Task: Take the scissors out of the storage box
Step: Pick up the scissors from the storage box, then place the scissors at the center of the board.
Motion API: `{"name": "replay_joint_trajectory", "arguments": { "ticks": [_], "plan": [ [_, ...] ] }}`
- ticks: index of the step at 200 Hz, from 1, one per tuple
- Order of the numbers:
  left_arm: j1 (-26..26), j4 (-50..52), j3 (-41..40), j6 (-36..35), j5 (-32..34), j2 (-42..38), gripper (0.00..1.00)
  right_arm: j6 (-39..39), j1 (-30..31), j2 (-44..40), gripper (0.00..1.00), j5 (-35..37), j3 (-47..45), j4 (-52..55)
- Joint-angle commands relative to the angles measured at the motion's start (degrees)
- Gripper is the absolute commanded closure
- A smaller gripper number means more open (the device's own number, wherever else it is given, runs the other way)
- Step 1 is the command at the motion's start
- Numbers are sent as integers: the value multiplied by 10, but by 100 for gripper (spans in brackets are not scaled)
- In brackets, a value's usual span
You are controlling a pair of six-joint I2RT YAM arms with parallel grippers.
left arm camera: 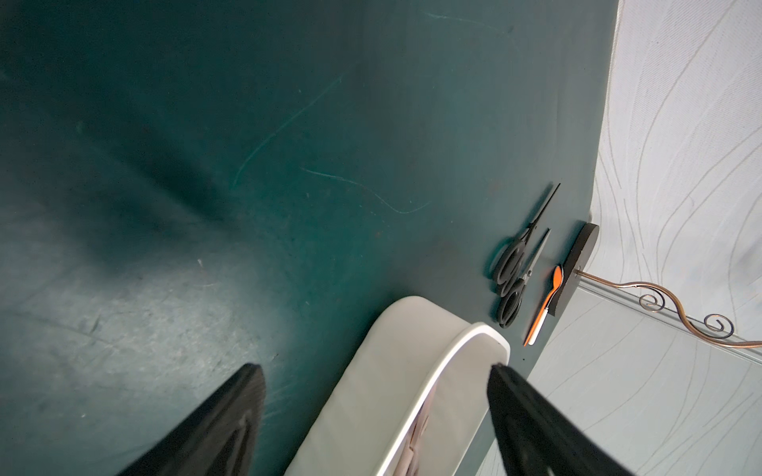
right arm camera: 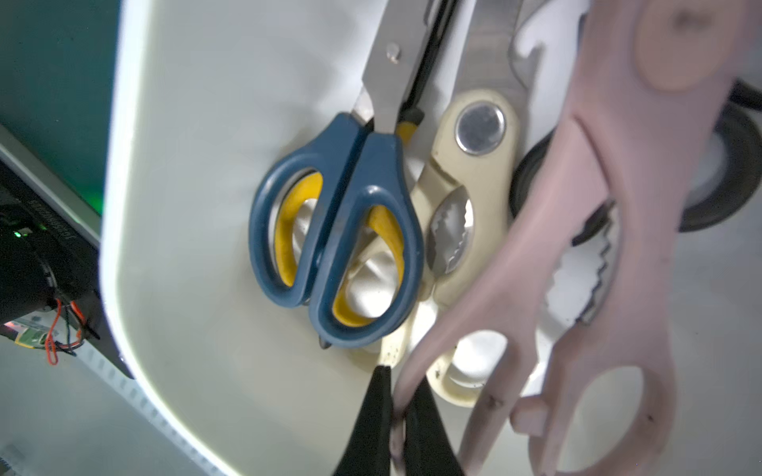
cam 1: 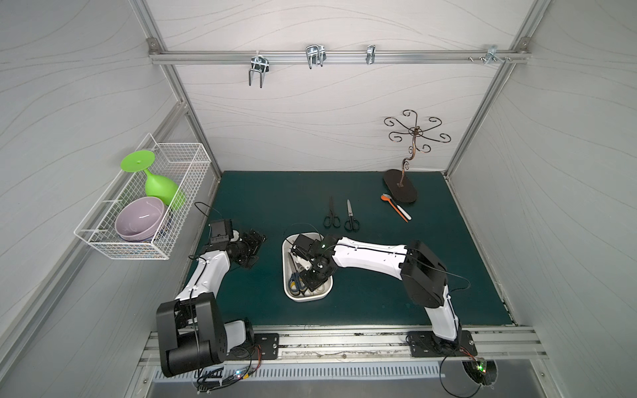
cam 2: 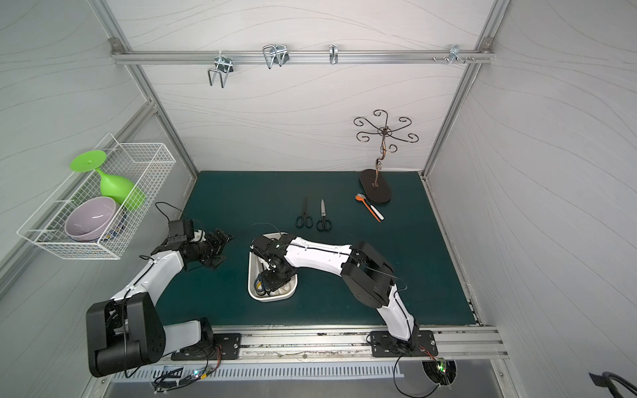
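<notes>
1. The storage box (cam 1: 285,275) is found on the green mat (cam 1: 379,282). In both top views its inside is largely covered by the right arm's wrist.
2. Inside the box, as seen from the right wrist, blue-handled scissors (right arm camera: 342,230) are laid over a yellow-handled pair (right arm camera: 288,235). A cream-handled pair (right arm camera: 466,173) is lodged just beside them.
3. The right gripper (right arm camera: 398,395) is clamped on one handle loop of the pink scissors (right arm camera: 610,206), which are held over the box interior. Whether they are lifted clear of the other pairs cannot be told.
4. The pink scissors are blurred and cut off by the frame edge. A black ring (right arm camera: 738,198) behind them is too hidden to be identified.
5. One black-handled pair (cam 1: 332,215) and a second black-handled pair (cam 1: 351,217) are laid side by side on the mat, just beyond the box.
6. The left gripper (left arm camera: 375,366) is spread wide and empty, beside the box and apart from it.
7. A wire basket (cam 1: 103,243), well apart from the box, is loaded with a green goblet (cam 1: 158,187) and a lilac bowl (cam 1: 139,218). What is stacked under the bowl is hard to make out.
</notes>
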State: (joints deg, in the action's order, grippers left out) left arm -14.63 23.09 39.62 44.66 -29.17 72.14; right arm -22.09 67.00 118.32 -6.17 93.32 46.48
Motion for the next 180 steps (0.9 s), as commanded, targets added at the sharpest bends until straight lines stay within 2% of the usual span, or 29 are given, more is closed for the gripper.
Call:
{"name": "replay_joint_trajectory", "arguments": {
  "ticks": [1,180],
  "plan": [
    [-4,-5,17,-7,-3,-7,11,9,-4,-22,100,16,16,33],
    [-4,-7,28,-4,-11,2,11,13,-3,-56,100,23,58,60]
  ]
}}
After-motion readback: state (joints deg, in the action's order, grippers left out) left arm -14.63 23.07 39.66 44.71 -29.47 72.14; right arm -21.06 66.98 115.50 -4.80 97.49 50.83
